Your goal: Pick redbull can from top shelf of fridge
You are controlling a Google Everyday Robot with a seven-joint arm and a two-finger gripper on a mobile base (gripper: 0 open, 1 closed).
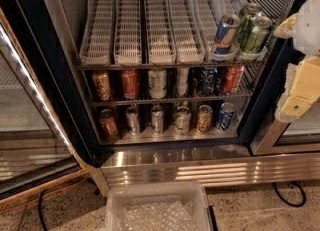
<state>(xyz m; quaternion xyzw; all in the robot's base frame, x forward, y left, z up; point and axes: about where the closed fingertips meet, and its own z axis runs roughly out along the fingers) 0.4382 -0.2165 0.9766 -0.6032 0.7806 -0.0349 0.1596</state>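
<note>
Redbull (226,30): upright at the front of the shelf (145,25), far-right lanes, high in the fridge (200,167).
Green cans (255,34): just right of the redbull, seemingly touching it.
Gripper (299,95): right of the redbull and lower, outside the fridge; fully open.
Risk: coming in from the right, the gripper may clip the green cans first (they block that side) and topple the redbull.

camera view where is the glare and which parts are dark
Camera view: glare streaks on the ribbed steel base of the fridge and a bright strip down the open glass door; the lower can rows are dimmer than the top shelf, where the redbull can is well lit; the tool, at the right edge, looks nearly washed out.
</note>
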